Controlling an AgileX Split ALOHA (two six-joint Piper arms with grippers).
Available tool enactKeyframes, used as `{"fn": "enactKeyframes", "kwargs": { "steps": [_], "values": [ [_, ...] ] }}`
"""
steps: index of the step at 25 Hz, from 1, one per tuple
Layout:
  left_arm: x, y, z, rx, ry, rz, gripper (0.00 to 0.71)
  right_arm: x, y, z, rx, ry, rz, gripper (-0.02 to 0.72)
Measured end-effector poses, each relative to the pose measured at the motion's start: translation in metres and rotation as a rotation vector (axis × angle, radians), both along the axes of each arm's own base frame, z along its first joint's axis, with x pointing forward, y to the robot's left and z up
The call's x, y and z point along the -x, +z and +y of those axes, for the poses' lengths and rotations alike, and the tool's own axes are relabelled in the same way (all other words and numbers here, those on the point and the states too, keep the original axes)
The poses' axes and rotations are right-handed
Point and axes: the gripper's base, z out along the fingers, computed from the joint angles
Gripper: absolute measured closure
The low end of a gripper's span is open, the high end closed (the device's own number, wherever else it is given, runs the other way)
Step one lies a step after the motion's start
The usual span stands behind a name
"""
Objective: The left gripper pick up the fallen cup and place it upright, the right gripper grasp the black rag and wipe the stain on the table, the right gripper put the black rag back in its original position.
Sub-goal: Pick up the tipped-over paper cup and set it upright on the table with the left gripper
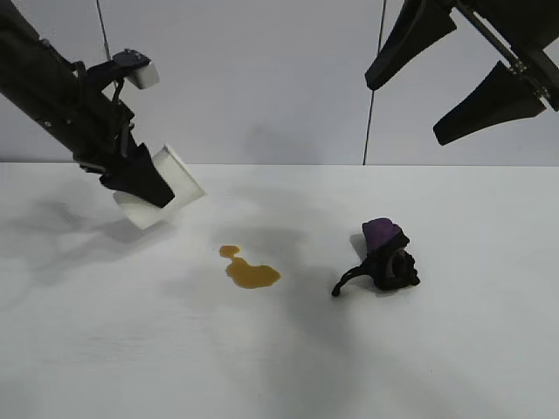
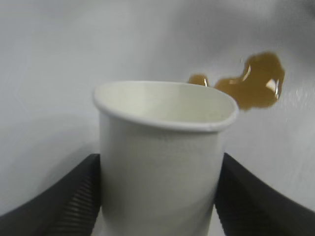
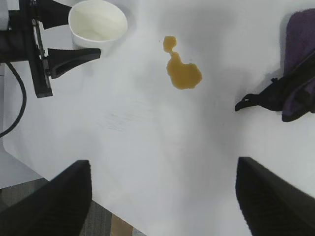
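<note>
My left gripper (image 1: 144, 186) is shut on the white paper cup (image 1: 162, 188) at the left of the table, holding it tilted, its lower edge at or just above the surface. In the left wrist view the cup (image 2: 160, 167) fills the gap between both black fingers (image 2: 59, 201). The amber stain (image 1: 250, 269) lies on the white table (image 1: 279, 367) to the right of the cup. Further right sits the black rag (image 1: 389, 257) with its purple patch. High at the upper right, my right gripper (image 1: 428, 78) hangs open and empty above the rag.
A pale wall with two thin vertical cables (image 1: 377, 78) stands behind the table. In the right wrist view the table's near edge (image 3: 64, 182) shows floor beyond it. Bare tabletop stretches in front of the stain and the rag.
</note>
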Motion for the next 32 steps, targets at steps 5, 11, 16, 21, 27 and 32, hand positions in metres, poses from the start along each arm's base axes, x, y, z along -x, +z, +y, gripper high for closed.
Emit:
{"fn": "enactKeyframes", "kwargs": {
  "steps": [5, 11, 16, 21, 27, 32],
  "values": [
    [-0.007, 0.013, 0.003, 0.234, 0.032, -0.033, 0.254, 0.000, 0.000, 0.000, 0.000, 0.000, 0.000, 0.146],
    [-0.009, 0.022, 0.014, 0.382, -0.013, -0.096, 0.254, 0.000, 0.000, 0.000, 0.000, 0.000, 0.000, 0.146],
    [0.001, 0.003, 0.034, 0.416, 0.005, -0.143, 0.254, 0.000, 0.000, 0.000, 0.000, 0.000, 0.000, 0.146],
    [0.022, -0.028, 0.043, 0.390, -0.002, -0.220, 0.254, 0.000, 0.000, 0.000, 0.000, 0.000, 0.000, 0.146],
    [0.045, -0.065, 0.044, 0.319, -0.065, -0.223, 0.254, 0.000, 0.000, 0.000, 0.000, 0.000, 0.000, 0.146],
    [0.047, -0.077, 0.044, 0.320, -0.078, -0.212, 0.254, 0.000, 0.000, 0.000, 0.000, 0.000, 0.000, 0.146]
  ]
}}
